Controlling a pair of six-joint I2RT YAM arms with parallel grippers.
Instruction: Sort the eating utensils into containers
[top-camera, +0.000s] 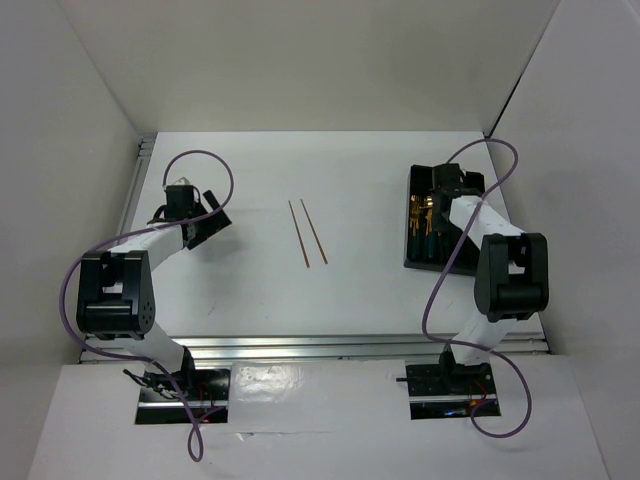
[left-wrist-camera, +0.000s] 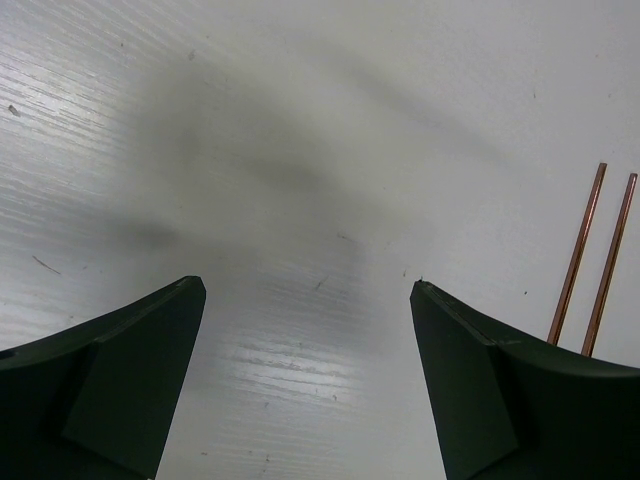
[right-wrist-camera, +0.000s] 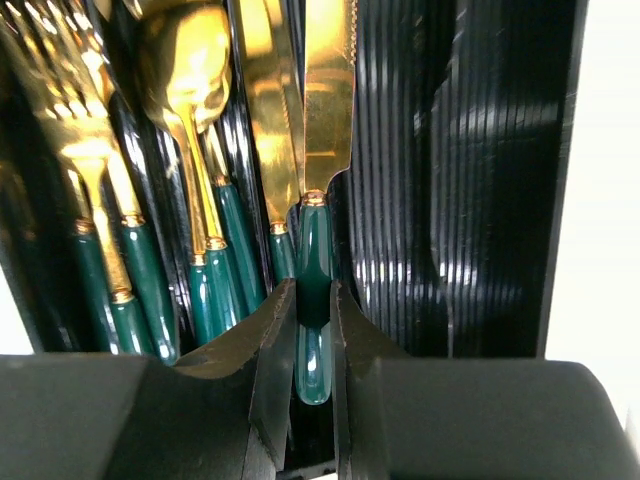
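The black divided tray (top-camera: 415, 250) lies at the right of the table; my right gripper (top-camera: 440, 192) hangs over it. In the right wrist view the right gripper (right-wrist-camera: 312, 300) is shut on the teal handle of a gold knife (right-wrist-camera: 322, 120), held over a tray compartment (right-wrist-camera: 470, 180) beside another knife. Gold forks (right-wrist-camera: 85, 150) and spoons (right-wrist-camera: 185, 80) with teal handles lie in the compartments to its left. Two thin gold-brown chopsticks (top-camera: 308, 232) lie side by side mid-table. My left gripper (top-camera: 205, 215) is open and empty over bare table, left of the chopsticks (left-wrist-camera: 590, 260).
White walls close in the table on three sides. A metal rail (top-camera: 350, 347) runs along the near edge by the arm bases. Purple cables (top-camera: 470, 160) loop above both arms.
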